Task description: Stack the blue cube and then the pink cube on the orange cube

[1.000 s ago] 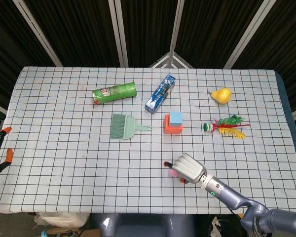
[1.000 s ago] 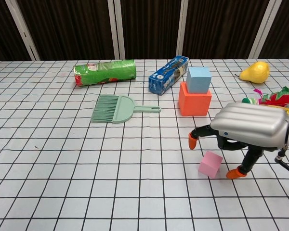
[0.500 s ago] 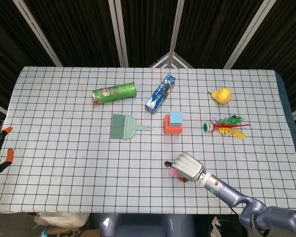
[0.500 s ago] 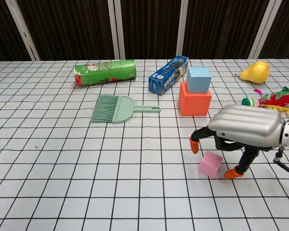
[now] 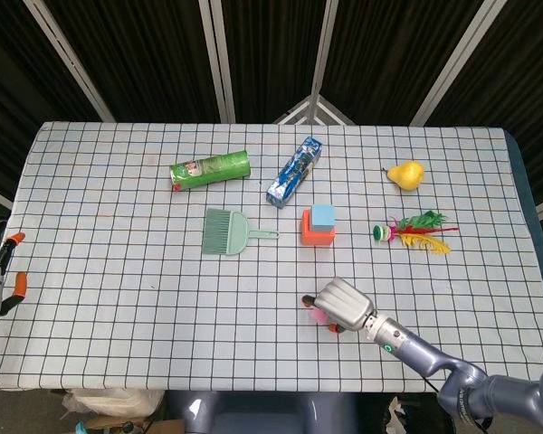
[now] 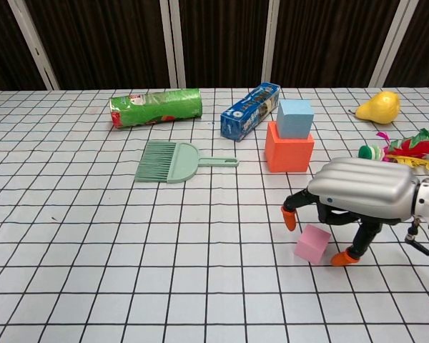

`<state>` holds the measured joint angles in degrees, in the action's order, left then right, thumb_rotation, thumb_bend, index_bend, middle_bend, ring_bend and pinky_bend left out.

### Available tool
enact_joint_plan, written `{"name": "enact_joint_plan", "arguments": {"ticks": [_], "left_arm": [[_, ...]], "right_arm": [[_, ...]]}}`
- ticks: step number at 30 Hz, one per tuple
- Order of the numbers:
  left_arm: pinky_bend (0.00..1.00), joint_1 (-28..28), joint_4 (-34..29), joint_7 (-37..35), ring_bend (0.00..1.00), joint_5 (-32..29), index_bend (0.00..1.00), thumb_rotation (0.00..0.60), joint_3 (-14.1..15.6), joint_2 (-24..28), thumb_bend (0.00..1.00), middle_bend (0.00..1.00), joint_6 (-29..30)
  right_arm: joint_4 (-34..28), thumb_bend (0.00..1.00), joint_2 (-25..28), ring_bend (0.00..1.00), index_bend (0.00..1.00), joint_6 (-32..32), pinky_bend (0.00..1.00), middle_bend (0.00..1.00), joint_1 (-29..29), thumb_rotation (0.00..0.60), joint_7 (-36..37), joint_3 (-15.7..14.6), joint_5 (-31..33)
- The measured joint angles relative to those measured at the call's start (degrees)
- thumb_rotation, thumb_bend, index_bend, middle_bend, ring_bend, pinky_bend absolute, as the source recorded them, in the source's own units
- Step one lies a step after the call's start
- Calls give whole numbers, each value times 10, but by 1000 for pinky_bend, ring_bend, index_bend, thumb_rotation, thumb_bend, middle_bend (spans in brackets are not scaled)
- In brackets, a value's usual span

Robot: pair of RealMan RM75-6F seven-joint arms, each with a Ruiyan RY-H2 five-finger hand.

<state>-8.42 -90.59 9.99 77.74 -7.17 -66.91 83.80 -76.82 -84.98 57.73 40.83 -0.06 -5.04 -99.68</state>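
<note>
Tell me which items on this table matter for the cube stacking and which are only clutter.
Job items:
- orange cube, base of the stack
- blue cube, already on the orange cube
- pink cube, on the cloth under the right hand

Clutter:
- green can, lying on its side
- blue box
- green hand brush
- yellow pear
- feather shuttlecock

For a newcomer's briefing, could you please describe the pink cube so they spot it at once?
On the checked tablecloth, look at the near edge, in front of the orange cube carrying the blue cube. Under the right hand sits the pink cube, the only unstacked cube.
</note>
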Motion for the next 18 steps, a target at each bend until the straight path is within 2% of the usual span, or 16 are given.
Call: {"name": "enact_joint_plan", "arguments": {"ticks": [18], "left_arm": [[0,-1,-1,8,0,0,162,600,0,-2,559,14,1]], "right_arm": [[16,270,-8,1000,463,-4,839,1000,6,600,11,-1,0]]}}
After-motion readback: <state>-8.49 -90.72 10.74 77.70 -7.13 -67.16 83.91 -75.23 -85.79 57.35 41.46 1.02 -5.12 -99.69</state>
